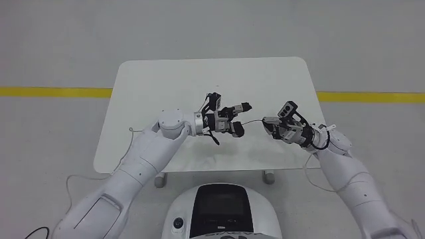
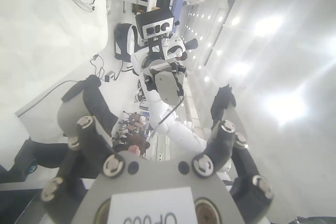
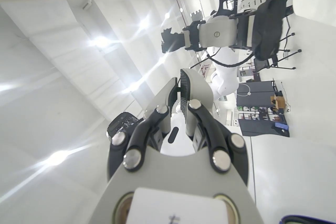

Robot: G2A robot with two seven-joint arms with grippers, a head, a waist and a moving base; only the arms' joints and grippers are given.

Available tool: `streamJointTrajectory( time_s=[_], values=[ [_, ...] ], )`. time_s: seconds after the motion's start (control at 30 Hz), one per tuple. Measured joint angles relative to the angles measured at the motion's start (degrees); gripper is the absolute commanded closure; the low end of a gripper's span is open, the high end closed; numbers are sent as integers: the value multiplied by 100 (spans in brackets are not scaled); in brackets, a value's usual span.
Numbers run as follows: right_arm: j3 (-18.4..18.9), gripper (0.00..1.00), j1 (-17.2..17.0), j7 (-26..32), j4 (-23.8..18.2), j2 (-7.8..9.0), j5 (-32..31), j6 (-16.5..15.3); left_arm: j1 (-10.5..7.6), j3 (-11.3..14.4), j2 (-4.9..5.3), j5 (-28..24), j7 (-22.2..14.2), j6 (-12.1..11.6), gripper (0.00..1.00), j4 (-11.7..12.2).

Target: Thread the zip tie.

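Thin dark zip tie (image 1: pixel 253 121), seemingly stretched level in mid-air.

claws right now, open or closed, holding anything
left claw: open, fingers wide apart.
right claw: closed, apparently pinching the zip tie.

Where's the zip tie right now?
In the top view the zip tie is a thin dark strip over the table's near side, pinched in the right gripper and pointing across the gap toward the open left gripper.
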Motion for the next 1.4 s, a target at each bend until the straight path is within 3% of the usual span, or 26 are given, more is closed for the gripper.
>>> streamJointTrajectory(
  time_s=[0.3, 0.57, 1.13, 1.17, 1.23, 1.4],
  values=[
    [-363, 100, 171, 20, 9, -57, 123, 10, -25, 112, 28, 106, -386, -272, 0, 52],
    [-371, 100, 77, -222, -166, -67, 96, -9, 65, 124, 36, 75, -226, -302, 0, -41],
    [-377, 100, 25, -284, -216, -107, 106, -37, 122, 95, 121, -235, -606, -482, 0, -50],
    [-385, 100, 27, -293, -206, -110, 98, -28, 118, 101, 122, -242, -612, -492, 3, -46],
    [-403, 100, 35, -310, -183, -119, 86, -15, 111, 120, 124, -242, -610, -524, 20, -42],
    [-435, 100, 52, -318, -119, -136, 68, -4, 96, 157, 131, -266, -605, -553, 33, -33]
  ],
)
